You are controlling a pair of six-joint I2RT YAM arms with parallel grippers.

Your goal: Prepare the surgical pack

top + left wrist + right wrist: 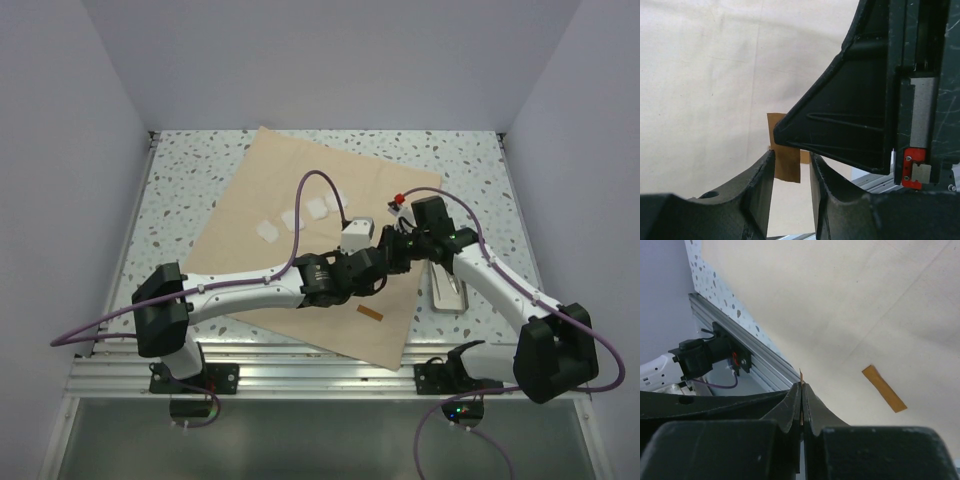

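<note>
On speckled table [180, 190], pale walls [330, 60], tan wrap [270, 180] flat, R jaws pinching strip [787, 167], L jaws apart

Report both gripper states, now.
Left gripper: open, fingers apart.
Right gripper: shut on a thin brown strip, seen edge-on.

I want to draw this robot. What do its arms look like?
Both the left arm and right arm have white tubes joined by chunky black joints. A purple cable loops along each. The left gripper and right gripper have dark, tapering fingers, with a small red tab nearby.
</note>
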